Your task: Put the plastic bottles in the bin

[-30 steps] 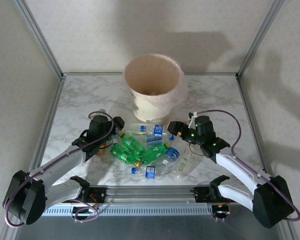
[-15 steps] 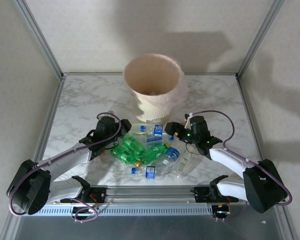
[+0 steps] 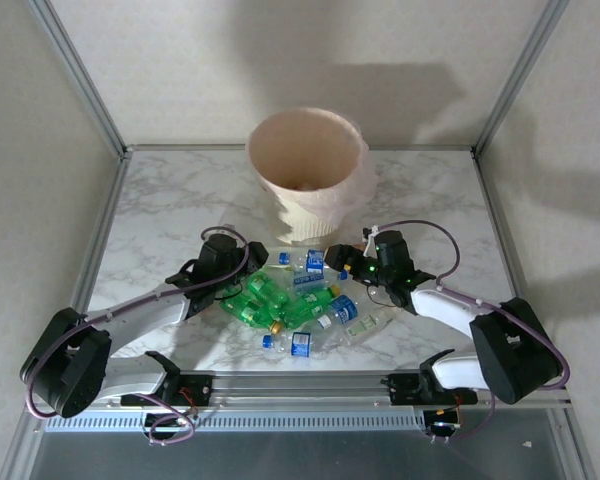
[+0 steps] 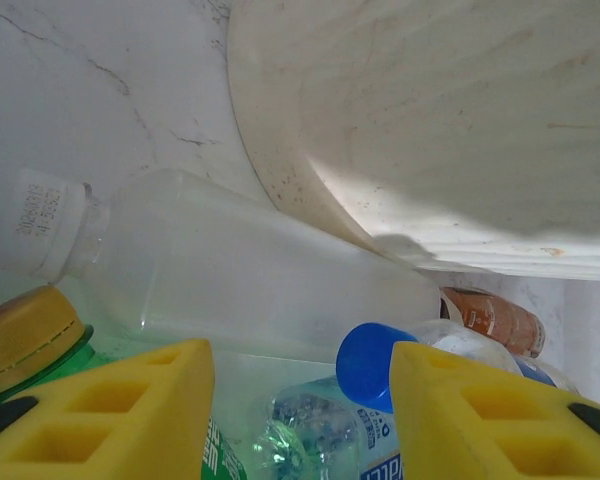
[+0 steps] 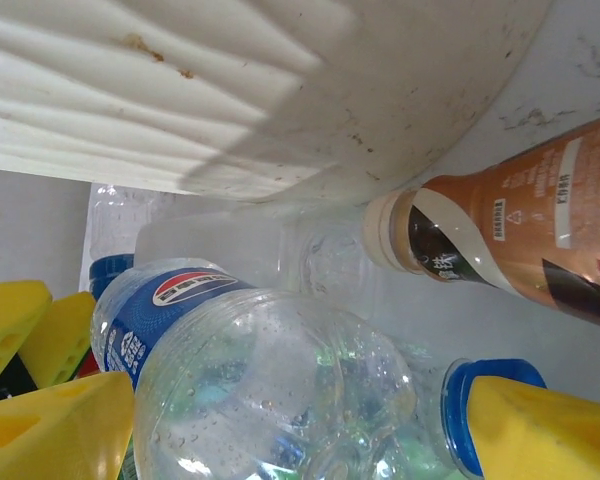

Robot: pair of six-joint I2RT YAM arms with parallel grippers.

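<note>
Having nosed into the small plastic bottles for a pick, your left gripper gapes part-open, empty; your right gripper widely straddles a clear blue-labelled bottle, hold unclear.

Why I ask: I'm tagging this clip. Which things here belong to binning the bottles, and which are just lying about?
Part of the job:
- plastic bottles, heaped on the table
- bin, behind the heap
- left gripper and right gripper, both open at the heap

Just there:
- marble table
- front rail
</note>
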